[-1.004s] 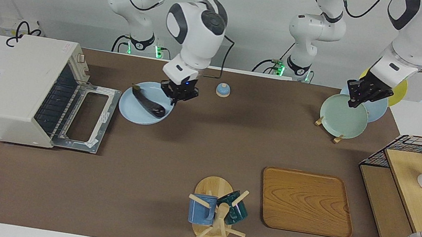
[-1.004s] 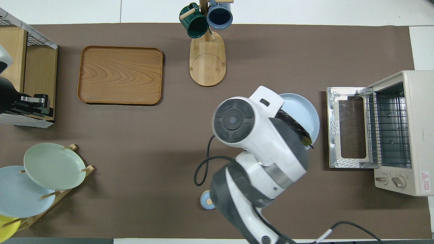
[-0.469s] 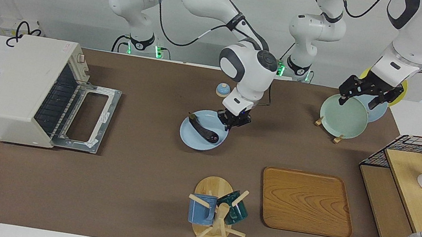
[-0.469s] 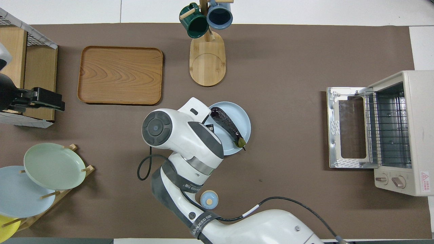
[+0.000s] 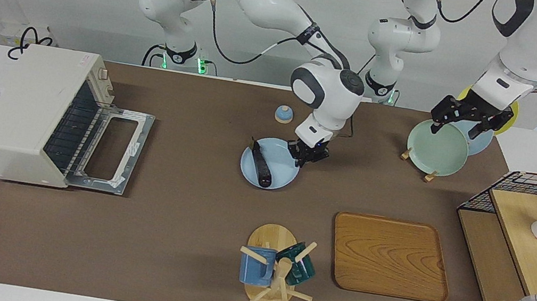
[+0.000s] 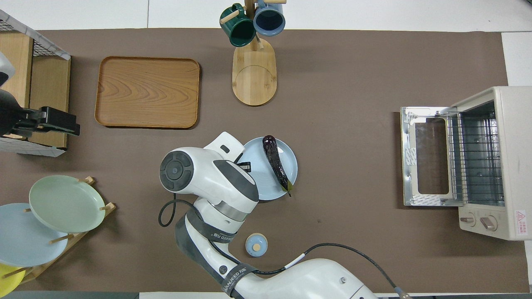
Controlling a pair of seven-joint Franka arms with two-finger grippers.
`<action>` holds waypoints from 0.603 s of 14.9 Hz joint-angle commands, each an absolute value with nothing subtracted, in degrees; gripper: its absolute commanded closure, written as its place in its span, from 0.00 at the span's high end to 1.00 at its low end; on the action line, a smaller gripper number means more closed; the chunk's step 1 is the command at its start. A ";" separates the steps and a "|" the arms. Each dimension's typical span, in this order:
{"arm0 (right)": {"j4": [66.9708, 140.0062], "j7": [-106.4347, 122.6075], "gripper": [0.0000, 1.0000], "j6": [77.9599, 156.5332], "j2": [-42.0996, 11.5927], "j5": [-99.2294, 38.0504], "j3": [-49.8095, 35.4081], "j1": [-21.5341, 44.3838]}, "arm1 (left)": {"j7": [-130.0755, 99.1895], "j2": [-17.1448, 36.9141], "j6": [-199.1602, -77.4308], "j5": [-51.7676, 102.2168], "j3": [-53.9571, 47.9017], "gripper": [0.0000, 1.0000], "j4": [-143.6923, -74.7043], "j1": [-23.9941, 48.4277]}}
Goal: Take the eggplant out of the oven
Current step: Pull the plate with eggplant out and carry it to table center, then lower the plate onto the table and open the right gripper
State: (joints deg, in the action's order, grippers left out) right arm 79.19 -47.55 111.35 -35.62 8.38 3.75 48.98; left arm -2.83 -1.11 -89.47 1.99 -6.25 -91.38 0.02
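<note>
One eggplant [image 5: 261, 163] on plate [image 5: 285, 151], oven [image 5: 27, 107] open

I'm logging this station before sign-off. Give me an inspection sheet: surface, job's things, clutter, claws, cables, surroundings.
Surface: brown mat over a white table.
Job's things: eggplant lies on a light blue plate mid-table; oven at the right arm's end, door down, only its rack visible inside.
Clutter: mug tree, wooden tray, plate rack, wire shelf, small blue bell.
Claws: right claw at the plate's rim, apparently gripping it; left claw open near the plate rack, waiting.
Cables: black cable loops off the right arm.
Surroundings: white wall; a window to one side.
</note>
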 commanded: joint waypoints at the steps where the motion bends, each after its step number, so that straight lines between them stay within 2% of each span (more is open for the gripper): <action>1: 79.10 -47.46 0.56 110.04 -31.65 7.56 3.16 47.55 | -2.28 -1.85 -91.58 3.77 -5.63 1.00 -92.29 0.62; 3: 79.28 -46.94 0.55 109.43 -29.28 8.34 3.25 46.41 | -2.29 -1.85 -91.67 4.48 -5.63 1.00 -92.37 0.53; 4: 80.50 -44.50 0.53 106.29 -26.66 8.61 3.86 45.62 | -2.29 -1.85 -91.76 4.66 -5.63 1.00 -92.37 0.53; 7: 82.87 -32.91 0.40 100.91 -21.02 8.44 3.96 36.16 | -2.90 -2.02 -94.03 6.94 -5.80 1.00 -94.21 0.97; 9: 87.08 -24.20 0.30 100.11 -18.12 8.35 3.96 29.74 | -5.78 -0.97 -95.79 7.99 -5.80 1.00 -95.01 4.55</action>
